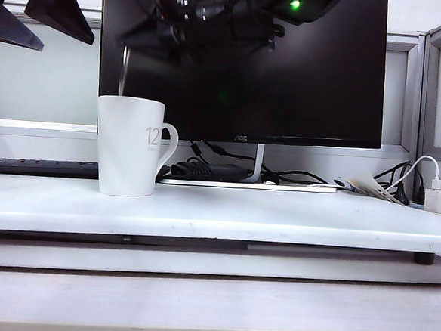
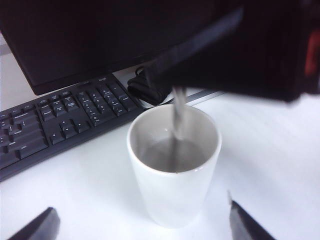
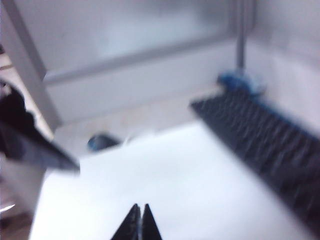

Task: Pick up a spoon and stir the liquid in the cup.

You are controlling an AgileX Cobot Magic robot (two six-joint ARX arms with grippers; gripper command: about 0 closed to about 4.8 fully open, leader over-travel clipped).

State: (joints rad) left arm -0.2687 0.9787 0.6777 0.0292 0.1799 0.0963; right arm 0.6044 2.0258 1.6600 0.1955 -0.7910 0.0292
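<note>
Exterior view: tall white ceramic cup point(image 1: 130, 147), slightly tapered, with loop handle and grey "12", upright on the white tabletop point(image 1: 277, 215) left of centre. Thin silvery-grey metal spoon point(image 1: 124, 72) rising near-vertically out of the cup's mouth, its upper end lost against dark arm parts above. Black computer monitor point(image 1: 287, 79) directly behind; black keyboard point(image 1: 35, 166) edge-on behind the cup at left; white charger plug point(image 1: 435, 199) at far right. Dark wedge-shaped fingers of the left gripper point(image 1: 42, 17) at upper left, well apart from the cup. Right gripper's jaws not clearly distinguishable here.

Left wrist view: cup point(image 2: 173, 165) seen from above, holding a shallow pool of greyish liquid; spoon point(image 2: 178, 117) dipping into it, blurred, hanging from the dark bulk of the right gripper point(image 2: 176, 75) above the rim. Left gripper's two dark fingertips point(image 2: 37, 226) at the frame corners, spread wide, nothing between them, cup lying beyond them. Keyboard point(image 2: 55, 120) just beside the cup.

Right wrist view: heavily blurred. Right gripper point(image 3: 138, 222) with pointed tips pressed together; spoon not discernible between them here. Keyboard point(image 3: 265, 135) slanting across the pale tabletop point(image 3: 175, 190).
</note>
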